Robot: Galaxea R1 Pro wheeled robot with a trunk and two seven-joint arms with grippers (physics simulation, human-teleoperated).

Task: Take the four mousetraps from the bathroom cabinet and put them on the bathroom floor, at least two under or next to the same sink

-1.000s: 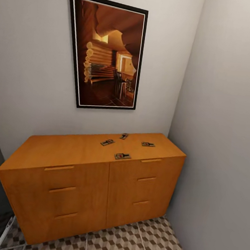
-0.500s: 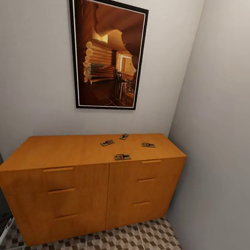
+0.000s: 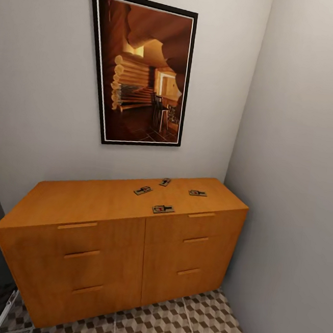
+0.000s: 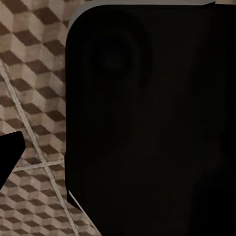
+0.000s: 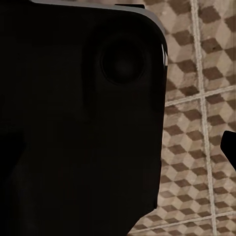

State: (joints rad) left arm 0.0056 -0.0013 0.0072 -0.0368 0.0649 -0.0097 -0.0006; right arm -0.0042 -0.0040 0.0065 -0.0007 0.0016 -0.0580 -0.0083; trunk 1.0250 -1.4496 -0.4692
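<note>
Orange-brown wooden cabinet [image 3: 120, 243] faces you, two drawer columns with slim bar handles. Four mousetraps [image 3: 163, 208] [image 3: 143, 189] [image 3: 197, 193] [image 3: 165, 181], small flat boards with dark wire and red spots, lie apart on its top toward the right. Cube-patterned floor [image 3: 170, 326] below. You can't tell either gripper's finger state; dark bodies block both wrist views.

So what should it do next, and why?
Probably roll closer to the cabinet and raise an arm: all four mousetraps lie on its top toward the right, none on the floor yet, and both wrist cameras look down at floor tiles.
</note>
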